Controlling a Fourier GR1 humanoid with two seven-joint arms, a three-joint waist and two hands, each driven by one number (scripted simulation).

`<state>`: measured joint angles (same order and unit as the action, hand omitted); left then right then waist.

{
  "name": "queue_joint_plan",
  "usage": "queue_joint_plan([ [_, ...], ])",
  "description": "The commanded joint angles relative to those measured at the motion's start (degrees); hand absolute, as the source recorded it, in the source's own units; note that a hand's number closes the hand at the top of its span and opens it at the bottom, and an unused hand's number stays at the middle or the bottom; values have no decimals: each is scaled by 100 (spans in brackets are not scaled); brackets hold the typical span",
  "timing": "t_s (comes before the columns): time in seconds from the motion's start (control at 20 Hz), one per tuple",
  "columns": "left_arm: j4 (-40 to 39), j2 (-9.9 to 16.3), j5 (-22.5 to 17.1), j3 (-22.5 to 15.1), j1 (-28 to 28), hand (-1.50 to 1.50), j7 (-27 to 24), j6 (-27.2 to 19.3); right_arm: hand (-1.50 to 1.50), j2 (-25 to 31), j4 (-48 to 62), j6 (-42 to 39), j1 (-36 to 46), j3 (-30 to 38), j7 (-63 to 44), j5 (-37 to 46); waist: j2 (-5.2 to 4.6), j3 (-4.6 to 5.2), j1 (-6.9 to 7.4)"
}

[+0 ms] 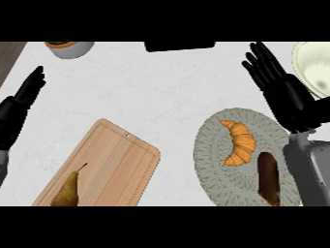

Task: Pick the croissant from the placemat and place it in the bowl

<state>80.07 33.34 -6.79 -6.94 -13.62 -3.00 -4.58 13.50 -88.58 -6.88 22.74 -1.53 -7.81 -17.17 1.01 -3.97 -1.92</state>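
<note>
An orange croissant [239, 143] lies on a round grey woven placemat [214, 160] at the right of the counter. Beside it on the mat lies a dark brown oblong pastry [268, 177]. A pale yellow bowl [324, 68] stands at the far right edge, cut off by the frame. My right hand [285, 89] is open with straight fingers pointing away, above and to the right of the croissant, between the mat and the bowl, holding nothing. My left hand [14, 109] rests open at the left edge.
A wooden cutting board [113, 162] lies at the lower centre with a pear [67, 191] on its near end. A small grey pot with an orange top [68, 47] stands at the back left. A black object [179, 46] sits at the back centre.
</note>
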Motion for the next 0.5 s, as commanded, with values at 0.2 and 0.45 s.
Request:
queue_joint_plan([
  [0.2, 385, -873, -410, -512, 131, 0, 106, 198, 150, 145, -366, 1835, -798, 627, 255, 1333, -38, 415, -194],
  [0.45, 745, -1486, -613, -1018, 281, 0, 368, 249, -150, -168, -65, 3172, -1695, 140, -188, 2865, -63, 403, 18],
])
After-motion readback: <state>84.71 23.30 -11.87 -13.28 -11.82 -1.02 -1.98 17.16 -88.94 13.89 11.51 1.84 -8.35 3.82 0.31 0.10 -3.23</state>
